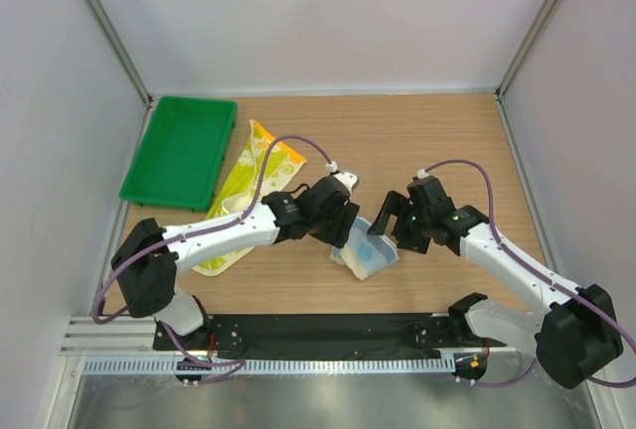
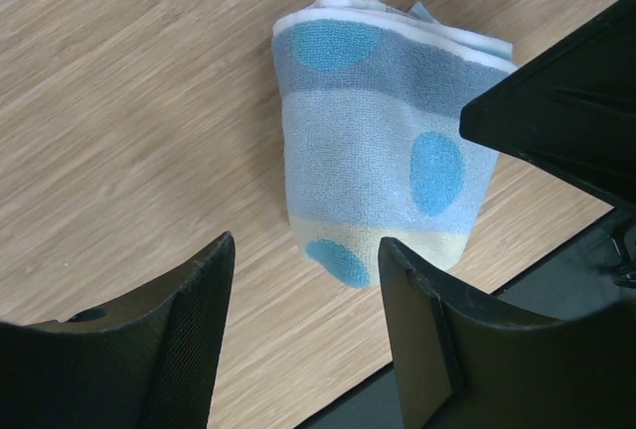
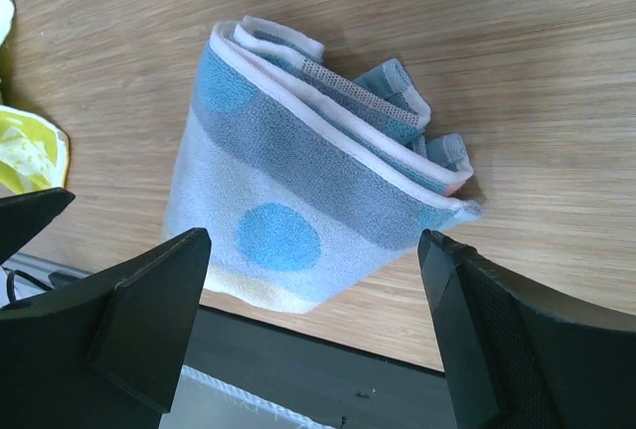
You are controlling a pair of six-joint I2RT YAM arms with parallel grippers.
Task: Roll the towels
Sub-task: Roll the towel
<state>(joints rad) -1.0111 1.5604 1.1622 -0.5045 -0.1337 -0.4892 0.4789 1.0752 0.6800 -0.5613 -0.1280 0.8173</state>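
Note:
The light blue towel with darker blue spots lies loosely folded into a short bundle on the wooden table, near its front edge. Both grippers hover just above it. My left gripper is on its left, open, with only wood between its fingers; the bundle lies just beyond the fingertips. My right gripper is on the bundle's right, open wide, its fingers straddling the near end of the bundle without touching it. The yellow-green towel lies flat, stretched diagonally under the left arm.
A green plastic tray sits at the back left, next to the yellow-green towel. A black strip runs along the table's near edge, just in front of the bundle. White walls close in the left, back and right sides.

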